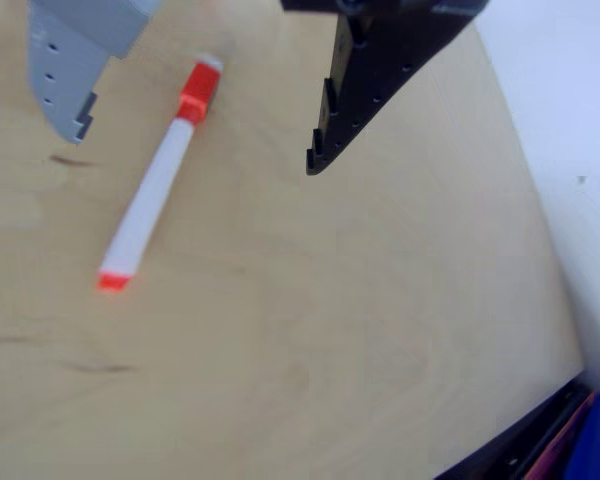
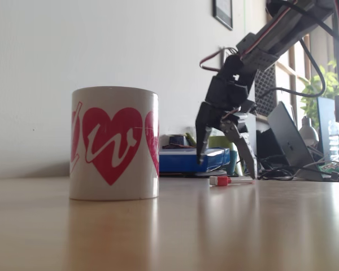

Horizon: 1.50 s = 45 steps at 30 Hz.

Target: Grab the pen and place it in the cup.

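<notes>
The pen (image 1: 160, 190), a thin white marker with an orange-red cap and end plug, lies flat on the wooden table; in the fixed view the pen (image 2: 229, 180) shows side-on, far behind the cup. The cup (image 2: 114, 143) is a white mug with pink-red heart emblems, standing upright close to the fixed camera. My gripper (image 1: 198, 148) hangs open above the pen, its grey finger (image 1: 70, 75) to the left and black finger (image 1: 365, 90) to the right, the cap lying between them. In the fixed view the gripper (image 2: 226, 166) points down just over the pen.
A white wall (image 1: 570, 120) borders the table on the right in the other view. Behind the arm in the fixed view stand a blue box (image 2: 192, 160), a laptop (image 2: 288, 141), cables and a plant. The table's edge (image 1: 520, 430) runs at lower right.
</notes>
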{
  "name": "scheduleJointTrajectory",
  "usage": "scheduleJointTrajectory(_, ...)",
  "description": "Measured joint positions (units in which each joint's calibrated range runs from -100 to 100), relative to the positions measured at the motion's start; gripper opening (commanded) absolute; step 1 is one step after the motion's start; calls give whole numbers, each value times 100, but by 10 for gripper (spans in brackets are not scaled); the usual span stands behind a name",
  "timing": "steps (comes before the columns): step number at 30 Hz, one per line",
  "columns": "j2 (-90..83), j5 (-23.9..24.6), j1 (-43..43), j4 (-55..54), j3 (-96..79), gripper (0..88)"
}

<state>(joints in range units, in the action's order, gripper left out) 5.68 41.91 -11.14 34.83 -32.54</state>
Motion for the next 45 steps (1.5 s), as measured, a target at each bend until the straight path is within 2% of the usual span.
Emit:
scheduleJointTrajectory(9, 421, 44, -229, 0, 204, 465)
scheduleJointTrajectory(11, 472, 44, -229, 0, 266, 428)
scheduleJointTrajectory(16, 463, 44, -244, 8, 328, 255)
scheduleJointTrajectory(19, 472, 39, -251, 0, 363, 216)
scheduleJointTrajectory(45, 564, -98, -258, 203, 390, 215)
